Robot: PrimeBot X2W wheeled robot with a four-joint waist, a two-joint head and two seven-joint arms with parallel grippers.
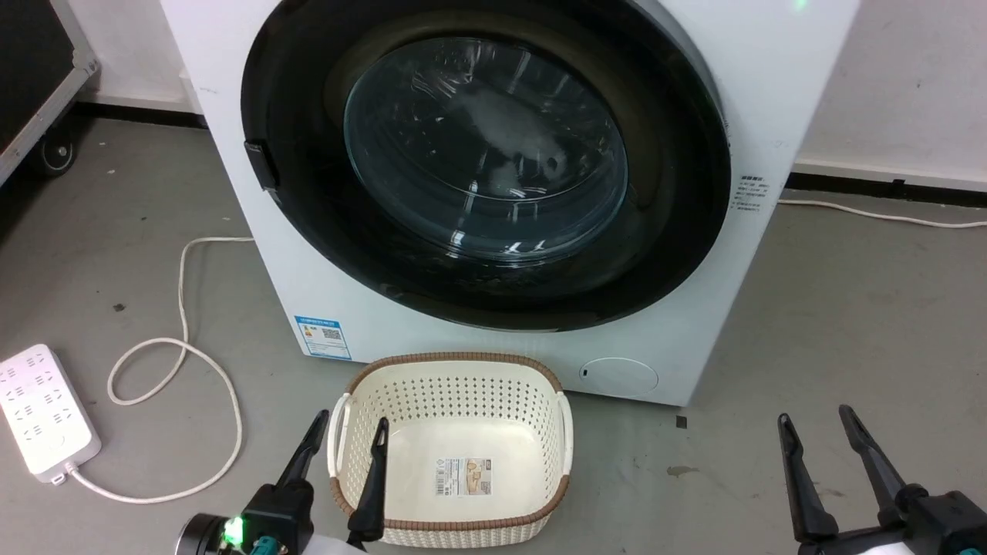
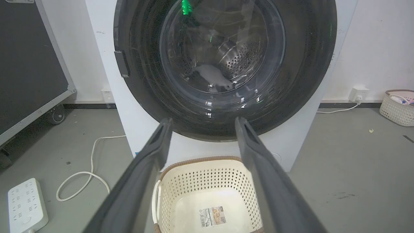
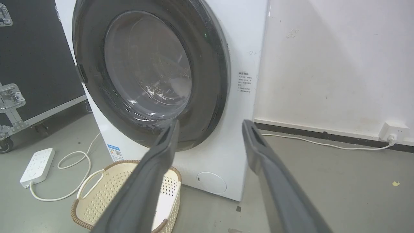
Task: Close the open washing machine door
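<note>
White washing machine (image 1: 771, 85) stands on the grey floor (image 1: 848, 308) by the wall (image 1: 910, 77); its round black-rimmed door (image 1: 486, 154) lies flat against the front, glass bulging toward the robot; a cream basket (image 1: 455, 359) sits just before it; a power strip (image 1: 42, 408) lies left; left gripper (image 1: 351, 420) and right gripper (image 1: 816, 416) hover low, fingers spread wide, holding nothing.

Black-rimmed washing machine door (image 1: 486, 154), white washing machine (image 1: 771, 85), cream perforated basket (image 1: 455, 395) with brown woven rim
</note>
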